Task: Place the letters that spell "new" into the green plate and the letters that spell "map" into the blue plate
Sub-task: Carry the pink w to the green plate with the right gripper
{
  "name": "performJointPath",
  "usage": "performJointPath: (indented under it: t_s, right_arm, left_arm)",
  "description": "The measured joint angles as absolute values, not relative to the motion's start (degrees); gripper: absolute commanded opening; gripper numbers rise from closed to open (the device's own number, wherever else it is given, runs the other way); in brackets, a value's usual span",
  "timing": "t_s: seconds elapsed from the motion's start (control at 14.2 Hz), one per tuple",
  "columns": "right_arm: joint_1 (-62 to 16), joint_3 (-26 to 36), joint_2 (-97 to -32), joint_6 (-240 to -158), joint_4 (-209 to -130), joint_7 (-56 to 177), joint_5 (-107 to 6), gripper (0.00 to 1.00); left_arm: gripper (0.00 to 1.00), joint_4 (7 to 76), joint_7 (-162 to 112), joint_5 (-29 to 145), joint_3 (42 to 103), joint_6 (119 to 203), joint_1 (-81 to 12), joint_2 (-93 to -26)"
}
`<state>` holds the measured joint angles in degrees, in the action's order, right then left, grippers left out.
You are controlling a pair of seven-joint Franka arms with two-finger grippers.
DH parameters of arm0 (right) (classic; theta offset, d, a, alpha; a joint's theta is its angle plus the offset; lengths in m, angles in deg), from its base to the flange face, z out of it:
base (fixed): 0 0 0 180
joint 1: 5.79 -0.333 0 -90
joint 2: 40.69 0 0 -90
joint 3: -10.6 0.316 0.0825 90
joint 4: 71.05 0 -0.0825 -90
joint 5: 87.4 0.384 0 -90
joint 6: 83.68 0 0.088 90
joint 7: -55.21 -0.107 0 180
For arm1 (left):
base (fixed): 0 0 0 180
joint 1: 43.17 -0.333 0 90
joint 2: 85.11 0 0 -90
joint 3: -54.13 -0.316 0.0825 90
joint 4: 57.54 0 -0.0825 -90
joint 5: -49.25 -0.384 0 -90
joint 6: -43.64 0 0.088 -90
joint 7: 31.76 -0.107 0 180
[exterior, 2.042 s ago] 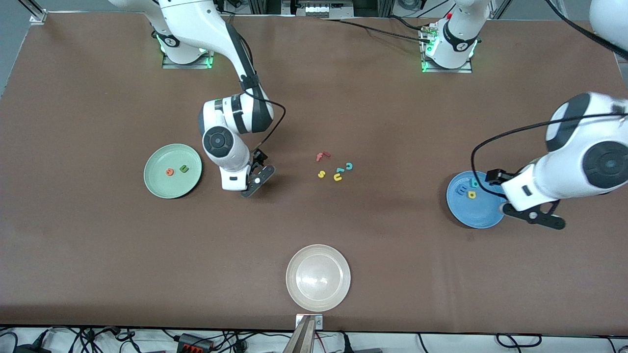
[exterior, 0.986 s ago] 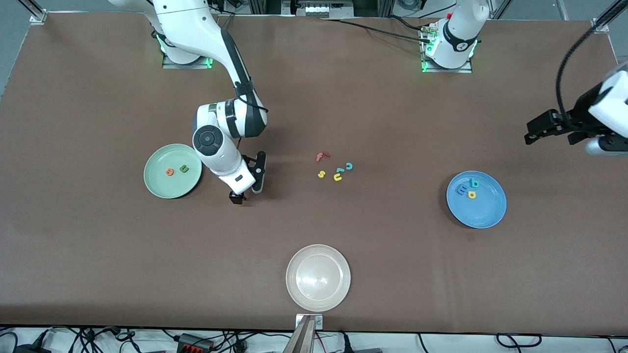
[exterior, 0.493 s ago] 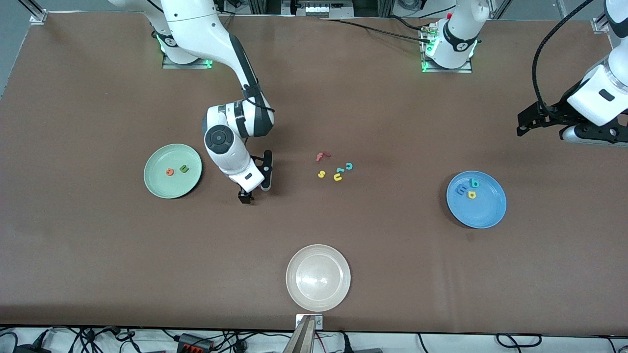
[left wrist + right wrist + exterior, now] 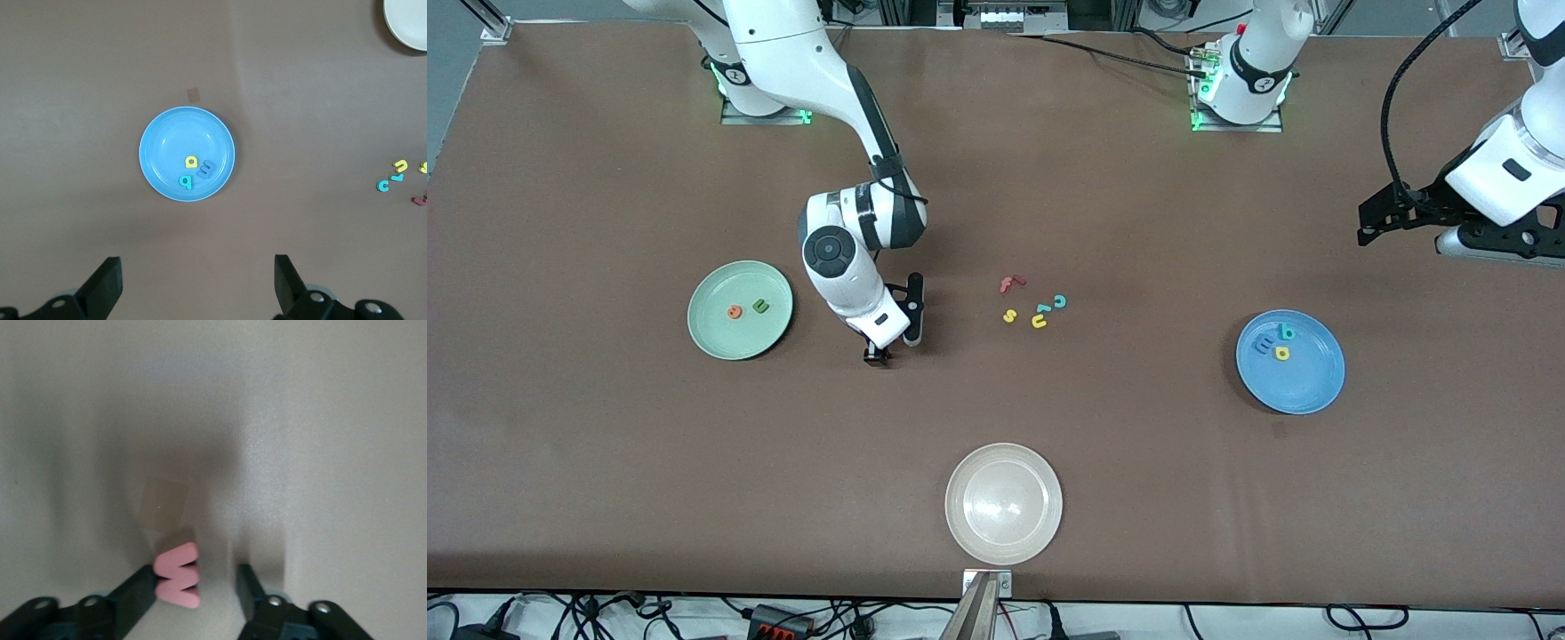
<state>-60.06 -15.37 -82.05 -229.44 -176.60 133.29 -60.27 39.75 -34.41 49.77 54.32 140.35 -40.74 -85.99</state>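
Since a second ago your left arm has swung a little back toward the middle of the table, and your right gripper (image 4: 889, 348) has narrowed its jaws. In the right wrist view the pink w (image 4: 177, 576) lies flat against one finger (image 4: 137, 597), with a gap to the other, so you have no two-sided pinch on it. That gripper sits low over bare table between the green plate (image 4: 710, 333) and the loose letters.

Count three round plates: pale green, bright blue (image 4: 1303, 387), and a glossy beige plate (image 4: 974, 533) nearest the front camera. The green one holds two foam letters, an orange e (image 4: 735, 312) and a dark green n (image 4: 760, 306). The blue one holds three: blue m (image 4: 206, 169), teal p (image 4: 185, 180), yellow a (image 4: 191, 161). Six loose letters lie mid-table: two red ones (image 4: 1010, 284), yellow s (image 4: 1009, 316), yellow u (image 4: 1039, 322), teal c (image 4: 1059, 301) and a small teal piece (image 4: 1043, 308).

Your left gripper (image 4: 195, 283) waits spread wide and empty over the brown matte tabletop (image 4: 1138, 489).
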Motion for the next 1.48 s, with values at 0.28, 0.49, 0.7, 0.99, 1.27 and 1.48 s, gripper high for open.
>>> performJointPath:
  t_s: [0.28,0.49,0.7,0.99,1.27,1.48]
  right_arm:
    - [-60.06,-15.41,-81.88,-229.42,-176.57,133.30,-60.27,0.00]
    - [-60.05,-17.55,-81.54,-226.13,-176.56,132.22,-60.22,0.00]
    - [-59.99,-25.00,-81.11,-217.81,-176.55,132.18,-60.21,0.00]
    - [-61.96,-36.36,-79.38,-202.70,-176.65,132.38,-60.21,0.00]
    - [-67.62,-46.16,-78.76,-194.70,-179.26,132.39,-60.21,0.00]
    - [-67.47,-46.57,-79.11,-195.17,-182.92,133.02,-60.21,0.00]
  left_arm:
    - [1.00,39.67,-34.42,49.73,54.33,140.08,-40.74,-85.99]
    - [1.00,39.64,-34.42,49.73,54.34,140.06,-40.70,-85.98]
    - [1.00,39.64,-34.42,49.73,54.35,140.04,-40.58,-85.98]
    - [1.00,39.62,-34.42,49.73,54.37,139.99,-40.39,-85.98]
    - [1.00,39.61,-34.42,49.73,54.38,139.91,-40.33,-85.98]
    - [1.00,39.61,-34.42,49.73,54.37,139.86,-40.31,-85.97]
